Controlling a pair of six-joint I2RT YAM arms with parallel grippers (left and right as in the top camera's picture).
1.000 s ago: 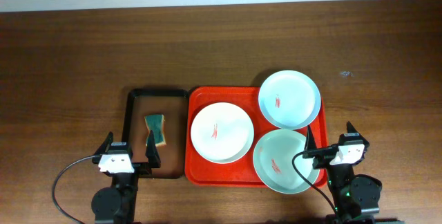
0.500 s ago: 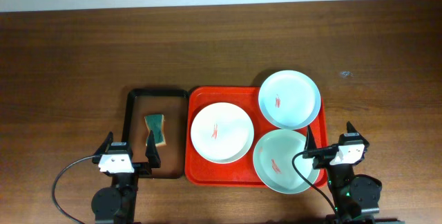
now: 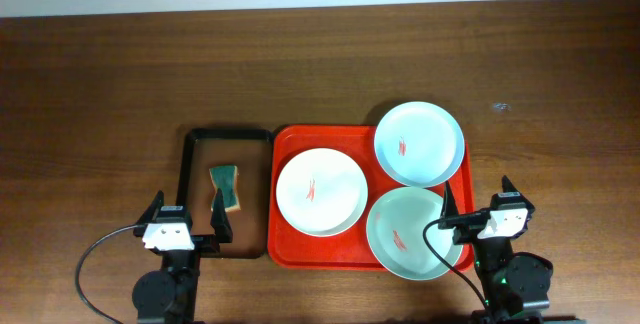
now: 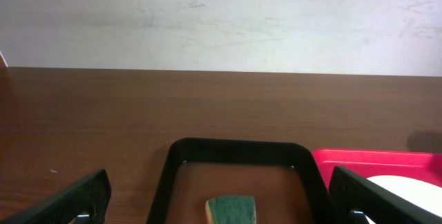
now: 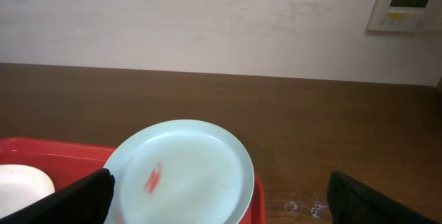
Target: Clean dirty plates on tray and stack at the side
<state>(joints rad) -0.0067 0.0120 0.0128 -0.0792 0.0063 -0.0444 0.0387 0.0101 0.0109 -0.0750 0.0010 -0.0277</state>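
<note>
Left gripper and right gripper hang released at 6 o'clock of the surface. Three dirty plates lie on the tray; the sponge, at its 9 o'clock, probably merits a square, centred grasp first.

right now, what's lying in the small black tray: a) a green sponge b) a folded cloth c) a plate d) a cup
a: a green sponge lies inside the black tray, which sits just left of the red tray.
</note>
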